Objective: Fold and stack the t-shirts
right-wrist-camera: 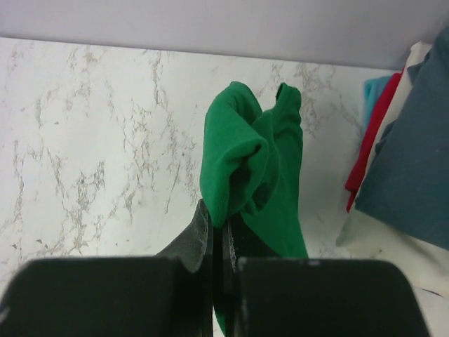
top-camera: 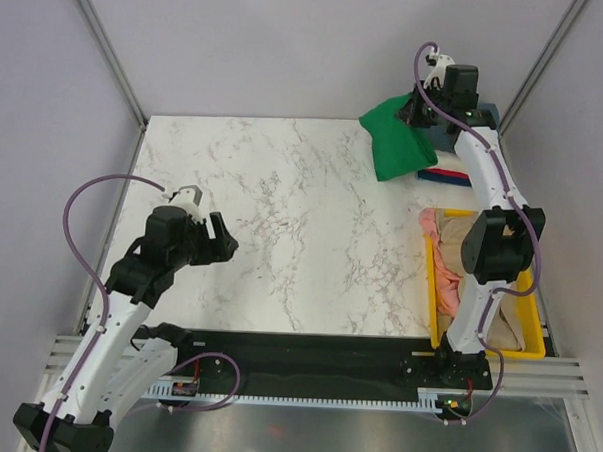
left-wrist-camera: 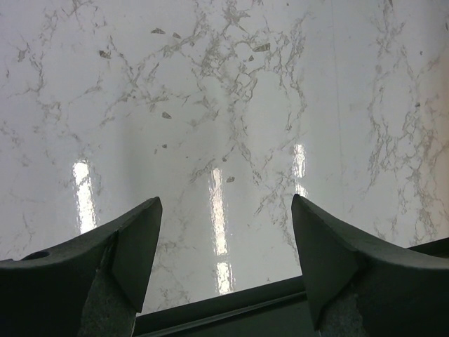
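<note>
right gripper [right-wrist-camera: 219, 228] clenched on green t-shirt [top-camera: 393, 142], which hangs from it at the far right corner of the marble table [top-camera: 282, 215], beside stacked shirts [right-wrist-camera: 403, 175]. left gripper [left-wrist-camera: 224, 210] released, jaws apart, above the table. loose shirts [top-camera: 446, 260] in yellow bin [top-camera: 433, 304].

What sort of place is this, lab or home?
Probably a lab robot cell: left arm and right arm bolted at a marble-look table, bare panel walls, yellow bin of shirts.
</note>
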Robot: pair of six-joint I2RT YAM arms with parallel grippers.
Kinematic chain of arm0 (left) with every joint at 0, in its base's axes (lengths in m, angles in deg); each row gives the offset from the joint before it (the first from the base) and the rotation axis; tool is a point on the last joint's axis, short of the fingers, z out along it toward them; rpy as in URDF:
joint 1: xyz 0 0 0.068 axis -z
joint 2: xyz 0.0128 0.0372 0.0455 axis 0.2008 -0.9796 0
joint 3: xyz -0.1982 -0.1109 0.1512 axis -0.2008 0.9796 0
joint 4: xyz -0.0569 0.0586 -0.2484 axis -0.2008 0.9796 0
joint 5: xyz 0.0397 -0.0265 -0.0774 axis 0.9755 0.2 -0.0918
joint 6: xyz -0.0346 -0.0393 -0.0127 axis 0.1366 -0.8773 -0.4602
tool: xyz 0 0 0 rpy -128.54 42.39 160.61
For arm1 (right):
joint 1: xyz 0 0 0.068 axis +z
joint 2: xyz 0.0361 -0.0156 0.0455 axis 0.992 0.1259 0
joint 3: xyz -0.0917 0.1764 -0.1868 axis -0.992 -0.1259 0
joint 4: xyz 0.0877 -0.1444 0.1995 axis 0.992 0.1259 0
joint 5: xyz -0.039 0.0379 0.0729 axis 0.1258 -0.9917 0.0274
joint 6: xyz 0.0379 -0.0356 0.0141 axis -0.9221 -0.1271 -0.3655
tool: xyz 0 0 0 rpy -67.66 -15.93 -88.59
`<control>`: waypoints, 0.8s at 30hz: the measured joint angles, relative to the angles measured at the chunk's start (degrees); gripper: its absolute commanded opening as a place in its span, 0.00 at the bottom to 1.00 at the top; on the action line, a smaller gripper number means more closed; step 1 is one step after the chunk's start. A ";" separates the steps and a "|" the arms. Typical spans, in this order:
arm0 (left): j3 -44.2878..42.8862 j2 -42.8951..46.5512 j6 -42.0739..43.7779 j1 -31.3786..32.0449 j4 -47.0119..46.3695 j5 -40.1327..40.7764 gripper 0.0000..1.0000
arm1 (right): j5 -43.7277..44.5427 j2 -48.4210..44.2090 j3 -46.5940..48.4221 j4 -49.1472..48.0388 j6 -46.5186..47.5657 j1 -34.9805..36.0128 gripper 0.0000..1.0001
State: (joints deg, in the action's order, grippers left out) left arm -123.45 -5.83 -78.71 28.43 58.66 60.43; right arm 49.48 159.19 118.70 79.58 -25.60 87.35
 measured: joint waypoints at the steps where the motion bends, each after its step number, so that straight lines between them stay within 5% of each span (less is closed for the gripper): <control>1: 0.00 -0.11 0.00 0.00 0.00 0.00 0.81 | 0.11 0.00 1.49 1.03 0.61 -0.28 0.00; 24: 0.44 -1.64 0.00 0.00 0.00 0.02 0.79 | -0.94 -0.85 20.31 7.37 3.48 -9.25 0.00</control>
State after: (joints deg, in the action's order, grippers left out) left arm -123.01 -7.47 -78.71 28.43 58.66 60.45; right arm 48.54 158.33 139.01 86.95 -22.12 78.10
